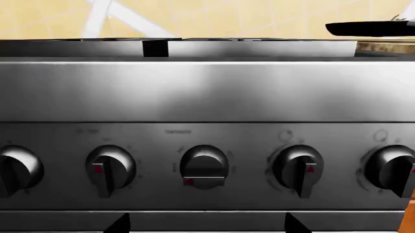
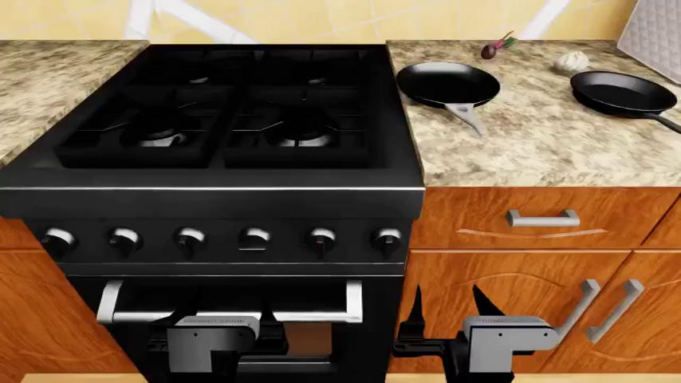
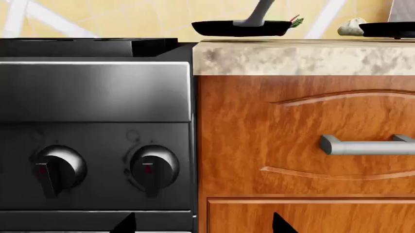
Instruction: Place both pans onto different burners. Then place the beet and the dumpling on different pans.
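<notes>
Both round black frying pans (image 2: 448, 83) (image 2: 623, 91) lay on the speckled stone surface (image 2: 532, 140) right of the black stove (image 2: 223, 120); the left hand (image 2: 213, 339) was open, the right hand (image 2: 447, 311) open.

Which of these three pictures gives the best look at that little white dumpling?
The head view: the dumpling sits in plain sight on the counter. The right wrist view catches it edge-on at counter level. The left wrist view misses it.
</notes>
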You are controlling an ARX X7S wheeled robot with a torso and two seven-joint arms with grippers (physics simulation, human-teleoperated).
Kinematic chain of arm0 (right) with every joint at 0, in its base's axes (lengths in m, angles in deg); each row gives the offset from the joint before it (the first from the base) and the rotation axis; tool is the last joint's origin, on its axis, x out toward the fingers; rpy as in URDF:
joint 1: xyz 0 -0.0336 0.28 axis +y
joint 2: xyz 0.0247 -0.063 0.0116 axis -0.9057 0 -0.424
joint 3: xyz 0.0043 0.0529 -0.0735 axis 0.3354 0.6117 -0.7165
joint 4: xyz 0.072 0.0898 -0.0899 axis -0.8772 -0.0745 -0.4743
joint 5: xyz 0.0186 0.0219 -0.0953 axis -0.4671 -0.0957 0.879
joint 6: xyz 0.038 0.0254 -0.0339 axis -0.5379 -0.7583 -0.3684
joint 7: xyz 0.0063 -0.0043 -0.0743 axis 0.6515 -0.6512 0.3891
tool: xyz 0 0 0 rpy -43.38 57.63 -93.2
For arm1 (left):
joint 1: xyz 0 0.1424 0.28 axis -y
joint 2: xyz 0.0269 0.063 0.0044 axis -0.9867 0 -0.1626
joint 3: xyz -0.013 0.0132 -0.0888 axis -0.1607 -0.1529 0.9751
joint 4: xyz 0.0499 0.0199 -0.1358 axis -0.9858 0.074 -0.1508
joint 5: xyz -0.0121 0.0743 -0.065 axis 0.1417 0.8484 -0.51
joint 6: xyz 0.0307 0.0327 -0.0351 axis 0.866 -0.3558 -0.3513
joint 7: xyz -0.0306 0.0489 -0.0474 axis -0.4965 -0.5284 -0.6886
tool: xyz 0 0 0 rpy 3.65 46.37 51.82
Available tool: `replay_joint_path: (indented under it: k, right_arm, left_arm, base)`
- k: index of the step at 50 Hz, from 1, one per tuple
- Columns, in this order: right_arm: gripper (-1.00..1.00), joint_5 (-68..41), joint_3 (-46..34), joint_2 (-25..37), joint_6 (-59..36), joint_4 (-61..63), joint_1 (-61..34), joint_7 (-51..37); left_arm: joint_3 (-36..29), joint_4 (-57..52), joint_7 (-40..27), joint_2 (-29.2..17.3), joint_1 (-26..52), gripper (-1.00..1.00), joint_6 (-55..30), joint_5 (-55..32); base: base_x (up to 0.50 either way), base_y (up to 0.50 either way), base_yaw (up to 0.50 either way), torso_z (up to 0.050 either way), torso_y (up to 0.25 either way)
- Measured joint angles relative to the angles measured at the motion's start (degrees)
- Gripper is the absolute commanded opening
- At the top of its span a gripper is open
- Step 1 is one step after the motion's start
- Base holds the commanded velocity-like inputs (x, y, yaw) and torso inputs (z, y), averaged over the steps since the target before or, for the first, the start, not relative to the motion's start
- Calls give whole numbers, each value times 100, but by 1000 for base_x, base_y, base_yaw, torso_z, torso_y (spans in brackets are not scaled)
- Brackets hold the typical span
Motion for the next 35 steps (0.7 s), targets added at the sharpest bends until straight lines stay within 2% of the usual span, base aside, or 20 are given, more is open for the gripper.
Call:
replay_joint_path:
  k: [16, 35]
  right_arm:
    - [100, 140, -325, 171, -161, 137, 14, -435]
    - [100, 115, -630, 336, -126, -41, -49, -799]
  left_arm:
    - [-214, -107, -273, -182, -29, 100, 26, -130]
    - [-436, 20, -411, -358, 13, 100, 205, -443]
  base:
    - [0, 0, 0, 0, 0]
    - [0, 0, 0, 50, 0]
